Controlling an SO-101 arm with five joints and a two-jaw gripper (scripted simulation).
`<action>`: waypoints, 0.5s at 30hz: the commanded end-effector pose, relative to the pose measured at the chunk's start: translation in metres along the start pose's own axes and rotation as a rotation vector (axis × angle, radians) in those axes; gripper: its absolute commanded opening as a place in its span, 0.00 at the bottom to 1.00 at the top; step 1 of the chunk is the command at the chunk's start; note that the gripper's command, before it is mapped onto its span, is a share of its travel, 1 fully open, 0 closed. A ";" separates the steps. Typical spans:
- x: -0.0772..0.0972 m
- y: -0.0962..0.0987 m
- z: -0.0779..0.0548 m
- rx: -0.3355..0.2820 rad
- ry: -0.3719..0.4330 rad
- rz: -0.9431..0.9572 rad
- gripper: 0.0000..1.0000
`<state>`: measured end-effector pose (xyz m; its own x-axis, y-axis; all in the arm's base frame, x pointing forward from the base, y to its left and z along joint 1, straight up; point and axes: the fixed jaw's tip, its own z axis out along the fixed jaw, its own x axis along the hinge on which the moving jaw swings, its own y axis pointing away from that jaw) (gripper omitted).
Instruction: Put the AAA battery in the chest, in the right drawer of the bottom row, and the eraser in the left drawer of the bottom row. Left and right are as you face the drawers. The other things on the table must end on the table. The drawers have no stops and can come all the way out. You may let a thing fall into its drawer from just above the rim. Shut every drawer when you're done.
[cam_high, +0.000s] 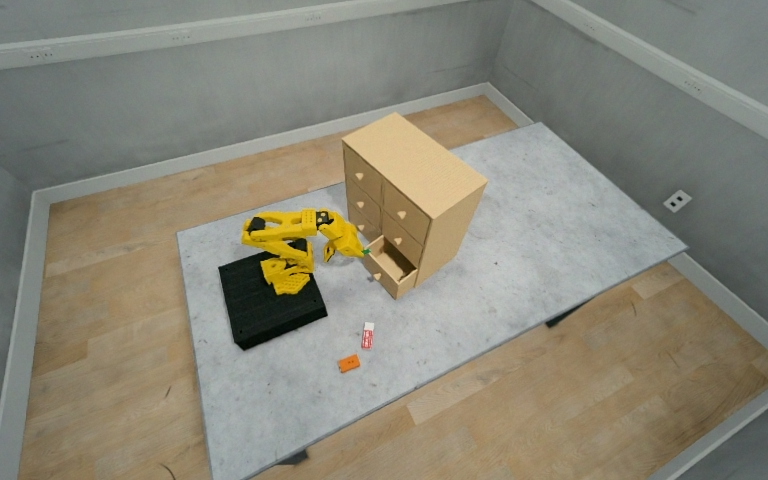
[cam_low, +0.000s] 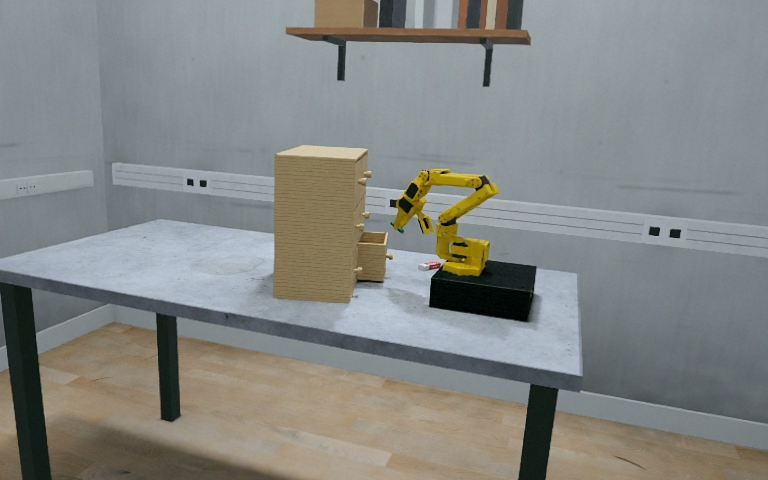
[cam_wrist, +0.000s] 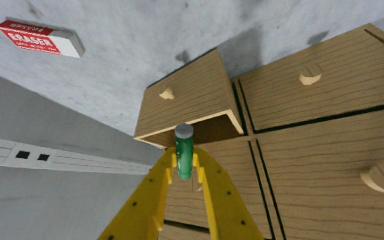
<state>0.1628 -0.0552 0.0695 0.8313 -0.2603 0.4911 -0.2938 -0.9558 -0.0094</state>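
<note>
My gripper (cam_high: 364, 253) (cam_low: 397, 226) (cam_wrist: 185, 162) is shut on the green AAA battery (cam_high: 367, 251) (cam_low: 400, 230) (cam_wrist: 184, 148). It holds it slightly above rim height, at the outer side of the open drawer (cam_high: 389, 283) (cam_low: 372, 263) (cam_wrist: 187, 97). That is the right drawer of the bottom row, pulled partly out of the wooden chest (cam_high: 413, 164) (cam_low: 314, 226) (cam_wrist: 315, 165). The exact gap to its rim is hard to tell. The left bottom drawer (cam_high: 369, 230) is shut. The red and white eraser (cam_high: 367, 335) (cam_low: 429, 266) (cam_wrist: 37, 39) lies on the table in front of the chest.
An orange block (cam_high: 349, 363) lies on the table (cam_high: 481, 333) (cam_low: 226, 300) beyond the eraser. The arm stands on a black base (cam_high: 271, 316) (cam_low: 481, 297). The chest's upper drawers are shut, with knobs sticking out beside the arm.
</note>
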 end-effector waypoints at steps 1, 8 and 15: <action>0.002 0.001 -0.001 -0.001 0.012 -0.002 0.00; 0.001 0.000 0.000 0.001 0.012 -0.005 0.00; 0.000 0.000 0.000 0.001 0.012 -0.006 0.00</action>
<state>0.1629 -0.0552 0.0700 0.8297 -0.2599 0.4940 -0.2937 -0.9558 -0.0095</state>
